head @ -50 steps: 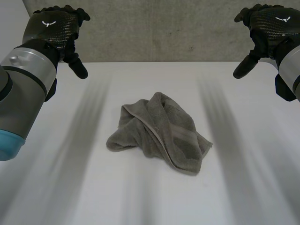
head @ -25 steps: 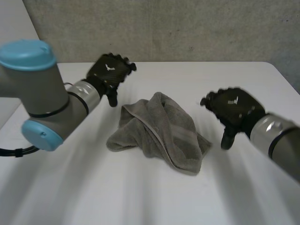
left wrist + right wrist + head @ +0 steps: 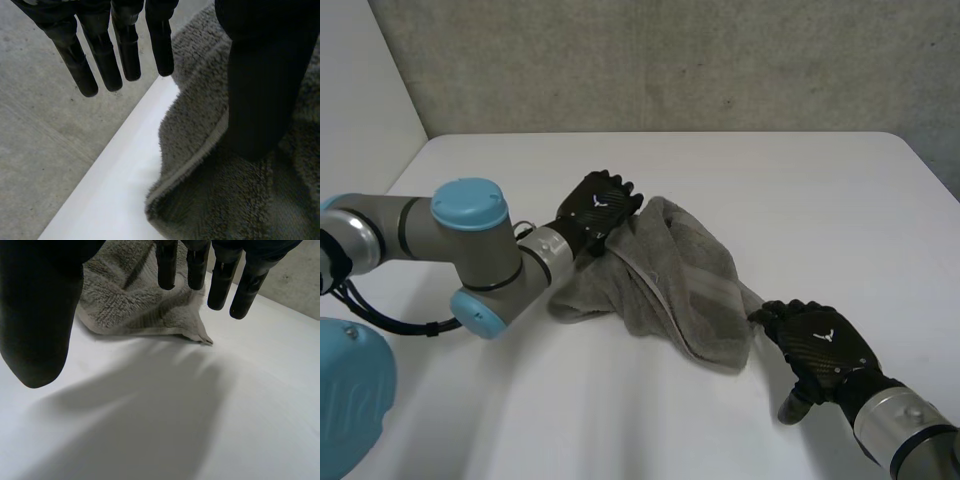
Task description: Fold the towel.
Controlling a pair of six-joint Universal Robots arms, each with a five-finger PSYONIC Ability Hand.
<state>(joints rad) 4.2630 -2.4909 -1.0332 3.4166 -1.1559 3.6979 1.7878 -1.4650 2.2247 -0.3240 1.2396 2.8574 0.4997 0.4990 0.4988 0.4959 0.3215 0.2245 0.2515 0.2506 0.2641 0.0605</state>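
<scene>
A grey towel lies crumpled in the middle of the white table. My left hand is low at the towel's far left edge. In the left wrist view its fingers are straight and reach past the towel, while the thumb rests over the pile. My right hand sits at the towel's near right corner. The right wrist view shows its fingers straight and spread just above that pointed corner, with the thumb apart and nothing held.
A grey concrete wall runs behind the table's far edge. My left arm's elbow with its light-blue cap lies low over the table to the left of the towel. Bare tabletop surrounds the towel.
Both hands have come down from high at the far corners to the towel, the left to its far left edge, the right to its near right corner. The towel has not moved.
</scene>
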